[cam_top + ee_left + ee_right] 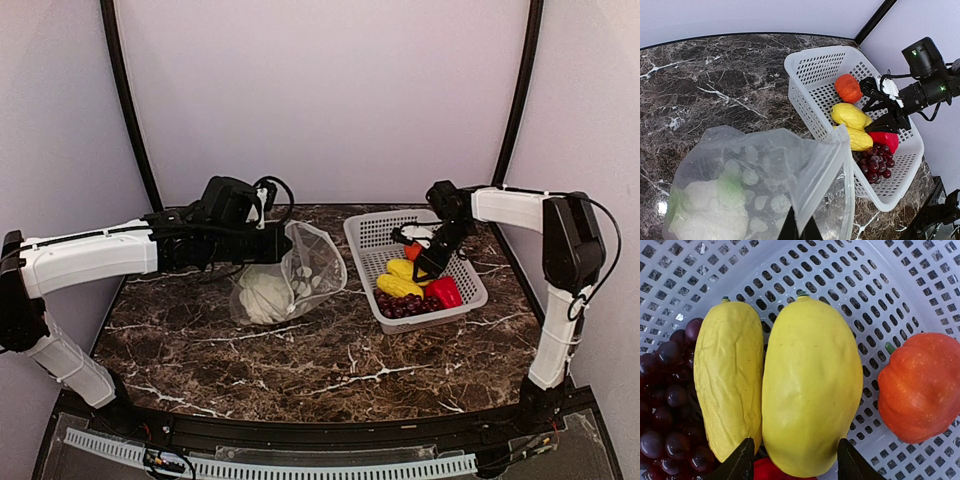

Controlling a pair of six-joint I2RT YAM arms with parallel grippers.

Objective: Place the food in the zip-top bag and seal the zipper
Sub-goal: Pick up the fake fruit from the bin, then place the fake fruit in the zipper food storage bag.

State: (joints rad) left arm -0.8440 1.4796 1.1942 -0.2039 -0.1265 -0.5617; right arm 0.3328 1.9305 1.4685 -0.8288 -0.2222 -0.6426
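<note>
The clear dotted zip-top bag lies left of the basket, its mouth lifted towards it. The white lumpy vegetable is inside the bag. My left gripper is shut on the bag's upper mouth edge. The whitish zipper runs along the mouth rim. My right gripper is open inside the basket, its fingers on either side of one yellow oblong. The other yellow oblong, orange-red round one, red pepper and purple grapes lie in the basket.
The white mesh basket stands at the right on the dark marble table, close beside the bag's mouth. Black frame posts rise at the back corners. The right arm reaches into the basket from the right.
</note>
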